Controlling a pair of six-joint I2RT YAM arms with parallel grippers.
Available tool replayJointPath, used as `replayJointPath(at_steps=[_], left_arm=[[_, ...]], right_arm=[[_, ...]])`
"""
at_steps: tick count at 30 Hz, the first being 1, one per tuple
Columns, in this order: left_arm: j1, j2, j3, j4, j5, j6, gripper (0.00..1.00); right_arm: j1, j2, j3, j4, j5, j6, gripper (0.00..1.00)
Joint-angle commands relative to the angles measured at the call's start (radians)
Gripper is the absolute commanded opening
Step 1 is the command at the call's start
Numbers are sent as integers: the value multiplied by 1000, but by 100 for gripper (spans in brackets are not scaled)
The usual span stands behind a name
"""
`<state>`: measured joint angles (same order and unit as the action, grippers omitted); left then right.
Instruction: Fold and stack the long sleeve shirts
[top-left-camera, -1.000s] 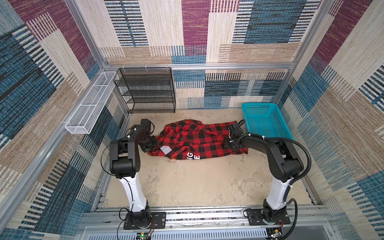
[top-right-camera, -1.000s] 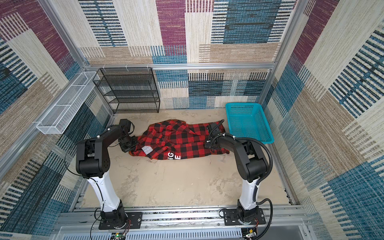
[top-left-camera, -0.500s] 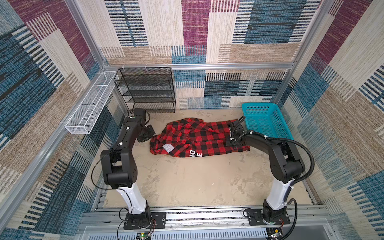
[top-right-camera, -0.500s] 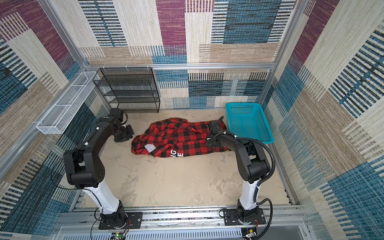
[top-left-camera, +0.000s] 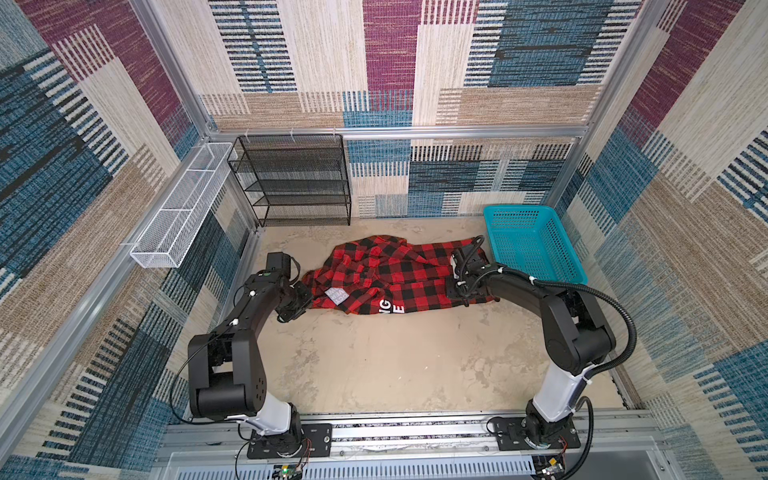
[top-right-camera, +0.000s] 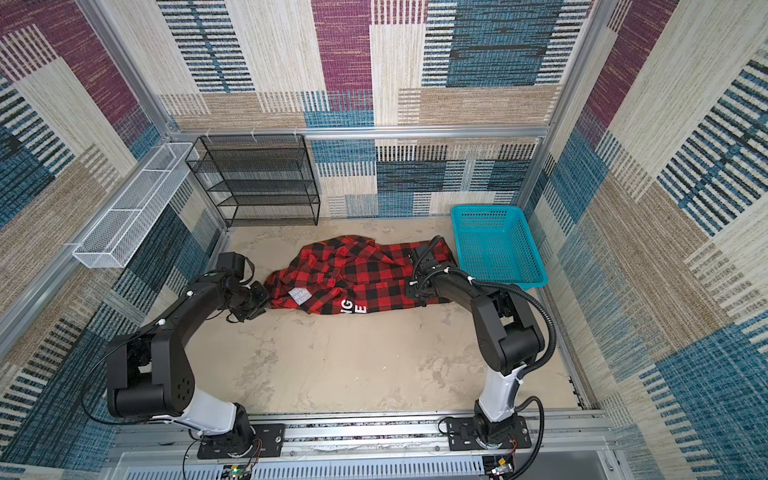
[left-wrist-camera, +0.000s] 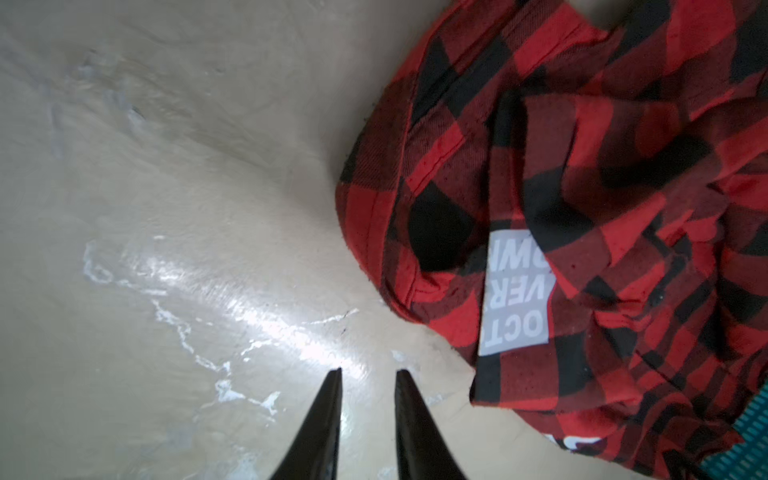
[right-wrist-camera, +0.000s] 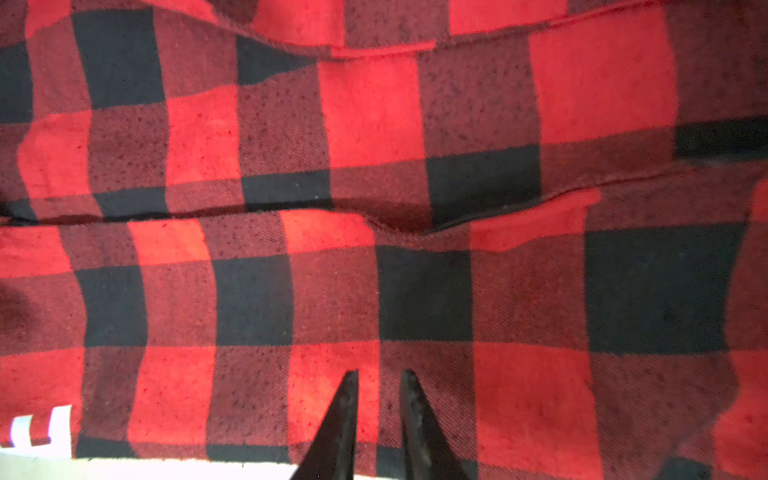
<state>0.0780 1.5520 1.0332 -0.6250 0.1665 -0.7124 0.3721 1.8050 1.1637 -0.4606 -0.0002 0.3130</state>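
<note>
One long sleeve shirt (top-left-camera: 395, 272) (top-right-camera: 357, 272), red-and-black check with white lettering (top-left-camera: 390, 306), lies crumpled at the back middle of the table in both top views. My left gripper (top-left-camera: 306, 300) (top-right-camera: 262, 296) sits low just off the shirt's left edge. In the left wrist view it (left-wrist-camera: 368, 372) is open a little over bare table, the shirt (left-wrist-camera: 582, 208) and its grey label (left-wrist-camera: 515, 291) lying beside it. My right gripper (top-left-camera: 456, 291) (top-right-camera: 411, 289) is down on the shirt's right end. Its narrowly parted tips (right-wrist-camera: 378, 372) are over flat cloth (right-wrist-camera: 374, 166), with nothing pinched.
A teal plastic basket (top-left-camera: 532, 245) stands at the back right, close to the right wrist. A black mesh shelf rack (top-left-camera: 291, 183) stands against the back wall. A white wire basket (top-left-camera: 183, 208) hangs on the left wall. Bare table (top-left-camera: 395, 361) stretches in front of the shirt.
The left gripper opened, let go of the shirt's left edge and swung back and away. It now sits low beside that edge again. The right gripper stayed on the shirt.
</note>
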Motion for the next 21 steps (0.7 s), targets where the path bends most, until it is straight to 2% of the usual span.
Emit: replayJointPath(at_steps=[1, 9, 16, 21], left_arm=[[3, 12, -23, 125, 4, -78, 26], [12, -35, -183, 374, 25, -219, 31], [19, 30, -201, 488, 65, -233, 35], [19, 78, -194, 530, 74, -232, 31]], right_arm=[[1, 6, 2, 5, -12, -9, 22], [3, 16, 14, -7, -13, -15, 21], [1, 24, 32, -22, -11, -24, 20], [1, 23, 31, -25, -6, -16, 20]])
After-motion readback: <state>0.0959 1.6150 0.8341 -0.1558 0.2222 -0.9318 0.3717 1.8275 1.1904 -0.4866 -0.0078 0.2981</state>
